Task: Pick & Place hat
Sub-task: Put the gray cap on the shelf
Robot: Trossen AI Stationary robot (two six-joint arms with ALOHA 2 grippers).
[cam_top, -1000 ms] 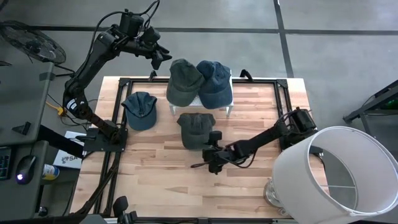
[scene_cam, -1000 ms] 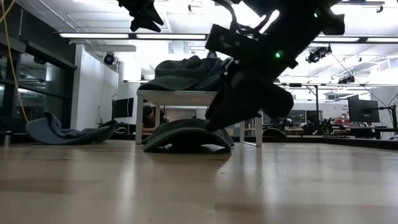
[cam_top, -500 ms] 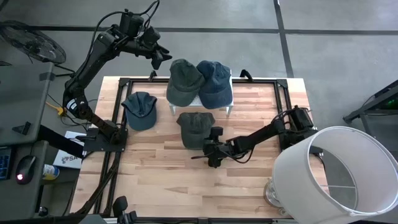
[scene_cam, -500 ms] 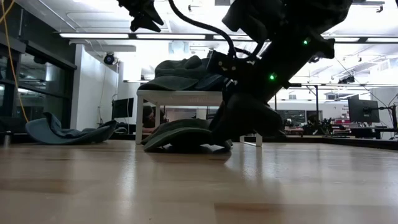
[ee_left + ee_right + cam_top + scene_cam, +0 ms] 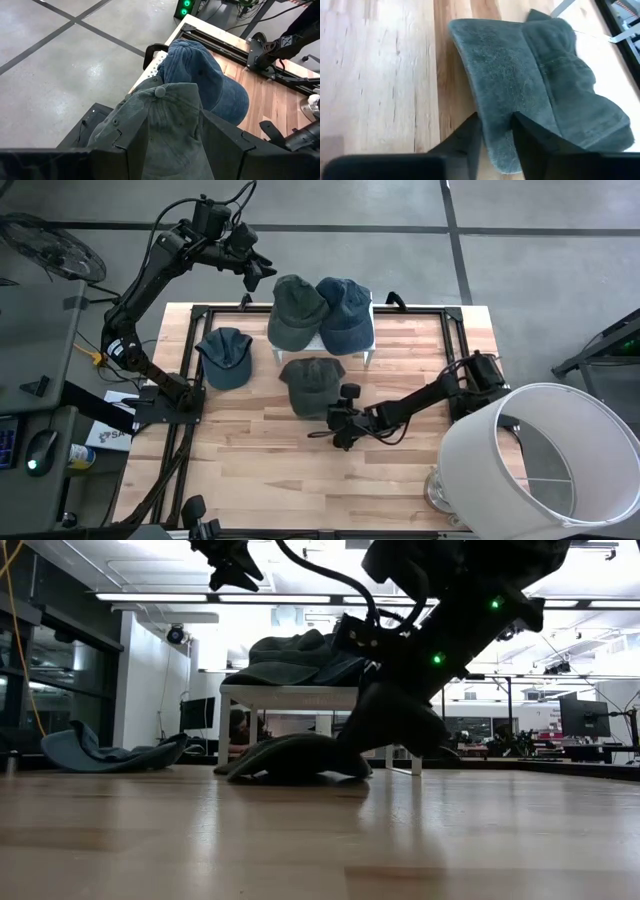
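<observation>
right gripper (image 5: 332, 420) low on the wooden table (image 5: 420, 470), fingers (image 5: 470, 137) pinched on the brim edge of the green hat (image 5: 311, 382) — the hat lies flat at table centre, just in front of the white stand (image 5: 366, 352). two more hats on the stand: a green cap (image 5: 295, 308) and a blue cap (image 5: 346, 310), touching. another blue hat (image 5: 226, 357) on the table's left side. left gripper (image 5: 256, 272) raised past the table's far edge — fingers apart, nothing held.

Matt, faded cloth hat (image 5: 535, 95) with visible stitching on a smooth, pale wood-plank table (image 5: 375, 75)
</observation>
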